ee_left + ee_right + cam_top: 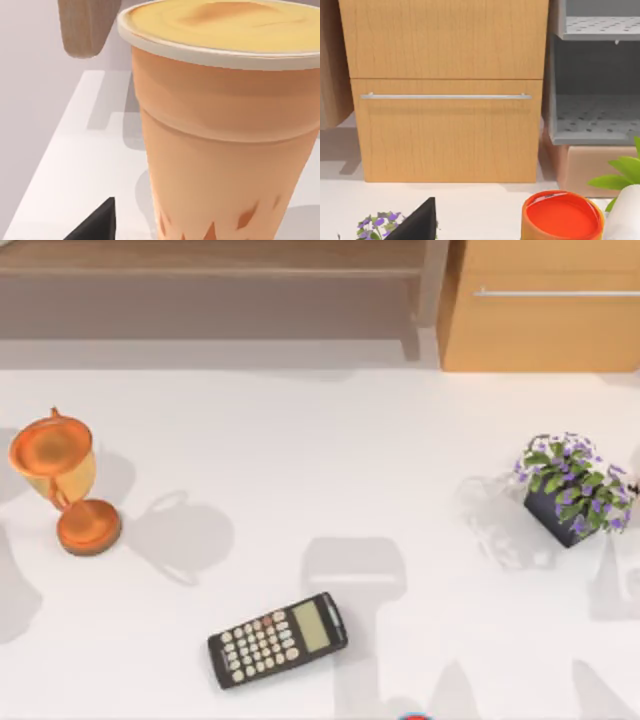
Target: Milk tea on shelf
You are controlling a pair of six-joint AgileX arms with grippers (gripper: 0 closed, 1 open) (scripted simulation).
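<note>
One tall orange milk tea cup (pixel 225 130) with a pale lid fills the left wrist view — whether either gripper's fingers grip or gape, I cannot tell.

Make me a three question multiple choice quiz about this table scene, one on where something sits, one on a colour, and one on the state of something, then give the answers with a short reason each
1. Where does the trophy stand on the table, by the top view?
A. left side
B. right side
C. on the shelf

2. What colour are the flowers on the potted plant?
A. red
B. purple
C. yellow

3. How is the milk tea cup in the left wrist view?
A. tipped on its side
B. upright with its lid on
C. upright with no lid

Answers:
1 A: the trophy stands near the top view's left edge, and the shelf at the back has nothing on the part seen.
2 B: small purple blooms sit among the green leaves.
3 B: the cup's wall rises straight to a pale lid rim.
</note>
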